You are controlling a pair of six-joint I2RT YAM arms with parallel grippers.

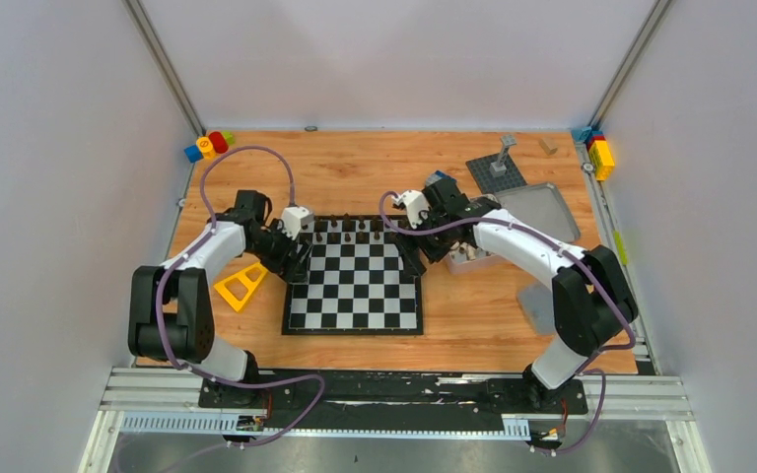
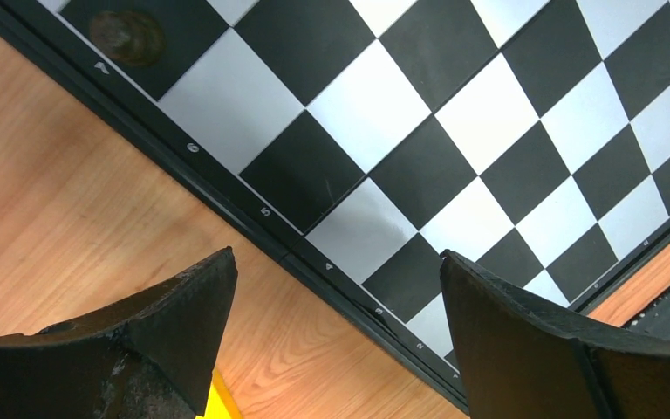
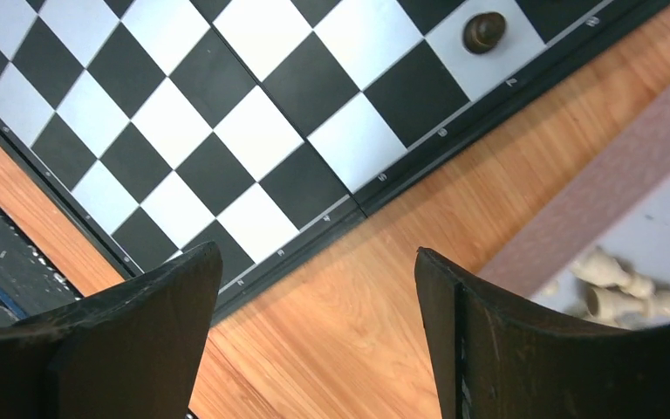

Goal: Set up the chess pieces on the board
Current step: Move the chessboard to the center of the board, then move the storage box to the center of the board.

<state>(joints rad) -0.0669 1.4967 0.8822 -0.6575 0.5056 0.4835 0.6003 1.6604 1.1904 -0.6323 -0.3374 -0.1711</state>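
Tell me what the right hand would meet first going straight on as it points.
Most likely the board, near its right edge; the open right hand holds nothing. Depth is unclear, so the board's border is possible.

The board is checked in black and white and edged by a thin black border. Dark brown chess pieces are seen on its far rows, and pale cream chess pieces to its right. The table is grained in orange-brown wood. A yellow frame is seen at the left.
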